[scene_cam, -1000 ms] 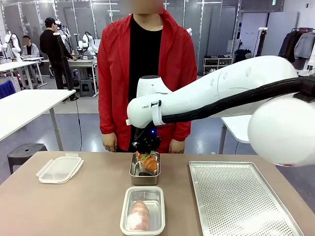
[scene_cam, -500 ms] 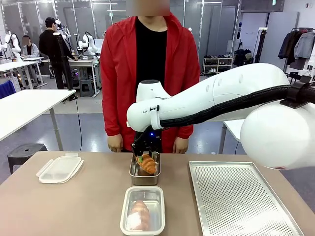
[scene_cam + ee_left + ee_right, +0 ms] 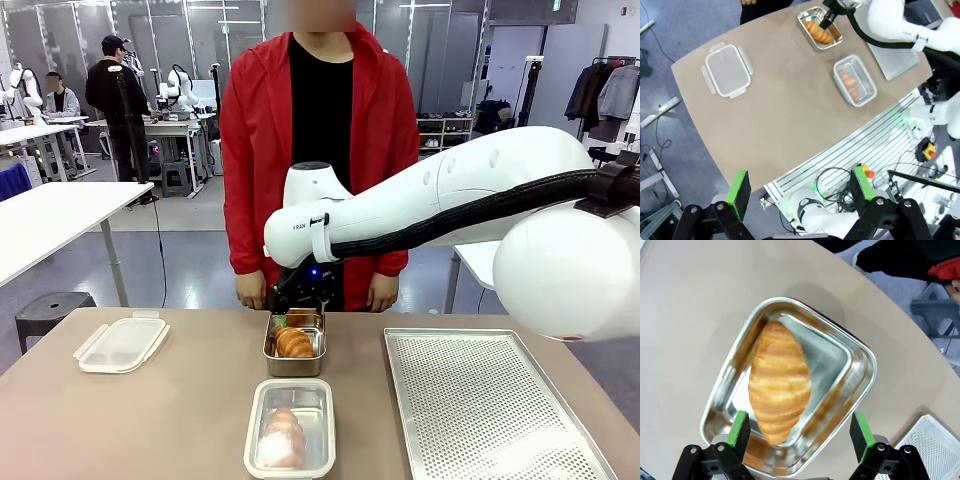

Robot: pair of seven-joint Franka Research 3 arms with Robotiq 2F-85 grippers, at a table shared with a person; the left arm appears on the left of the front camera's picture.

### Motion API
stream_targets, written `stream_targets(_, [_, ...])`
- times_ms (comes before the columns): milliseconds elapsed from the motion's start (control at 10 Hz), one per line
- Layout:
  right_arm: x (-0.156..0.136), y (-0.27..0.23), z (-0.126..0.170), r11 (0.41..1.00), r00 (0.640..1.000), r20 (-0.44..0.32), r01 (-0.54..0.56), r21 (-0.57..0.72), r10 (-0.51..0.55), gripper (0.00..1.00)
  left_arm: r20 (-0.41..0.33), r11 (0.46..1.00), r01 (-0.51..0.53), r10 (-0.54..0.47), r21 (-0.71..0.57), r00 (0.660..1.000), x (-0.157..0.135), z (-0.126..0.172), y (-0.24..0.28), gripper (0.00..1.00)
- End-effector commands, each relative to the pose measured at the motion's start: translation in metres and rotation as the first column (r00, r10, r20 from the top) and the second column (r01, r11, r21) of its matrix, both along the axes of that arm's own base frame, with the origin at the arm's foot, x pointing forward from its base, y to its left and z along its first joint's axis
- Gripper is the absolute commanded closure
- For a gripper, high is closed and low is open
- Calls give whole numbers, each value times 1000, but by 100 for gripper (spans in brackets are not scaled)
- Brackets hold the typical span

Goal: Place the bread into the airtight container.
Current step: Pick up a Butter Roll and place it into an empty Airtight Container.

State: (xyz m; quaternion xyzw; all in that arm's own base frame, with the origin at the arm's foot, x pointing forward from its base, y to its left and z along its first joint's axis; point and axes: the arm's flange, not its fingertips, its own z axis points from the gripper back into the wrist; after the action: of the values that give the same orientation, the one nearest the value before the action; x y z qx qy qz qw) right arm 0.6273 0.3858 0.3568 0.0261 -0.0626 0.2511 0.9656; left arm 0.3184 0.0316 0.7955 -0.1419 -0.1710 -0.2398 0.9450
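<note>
Now the right gripper (image 3: 796, 437) is hanging spread and empty over the golden croissant (image 3: 778, 380) it was pinching 1 second ago — bread resting in the square steel container (image 3: 860, 371), lidding remaining; left gripper (image 3: 799, 186) is idling, also spread.

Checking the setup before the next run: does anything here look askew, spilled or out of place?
Nothing stands out. One croissant lies flat in the steel container under the open right gripper, another sits in the clear container, and the lid rests flat on the table, unspilled.

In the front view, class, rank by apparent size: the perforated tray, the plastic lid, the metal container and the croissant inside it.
1. Perforated tray, though nearness exaggerates it.
2. Plastic lid.
3. Metal container, close to the lid.
4. Croissant.
</note>
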Motion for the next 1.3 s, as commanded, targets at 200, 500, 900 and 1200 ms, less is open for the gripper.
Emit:
stream_targets(200, [-3,8,4,1000,1000,3,-11,1,11,0,2,1000,10,-10,2,1000,-1,0,0,0])
stream_targets(500, [-3,8,4,1000,1000,3,-11,1,11,0,2,1000,10,-10,2,1000,-1,0,0,0])
stream_targets(900, [-3,8,4,1000,1000,3,-11,1,11,0,2,1000,10,-10,2,1000,-1,0,0,0])
stream_targets(1200, [-4,10,3,1000,1000,5,-15,3,15,0,2,1000,10,-10,2,1000,-1,0,0,0])
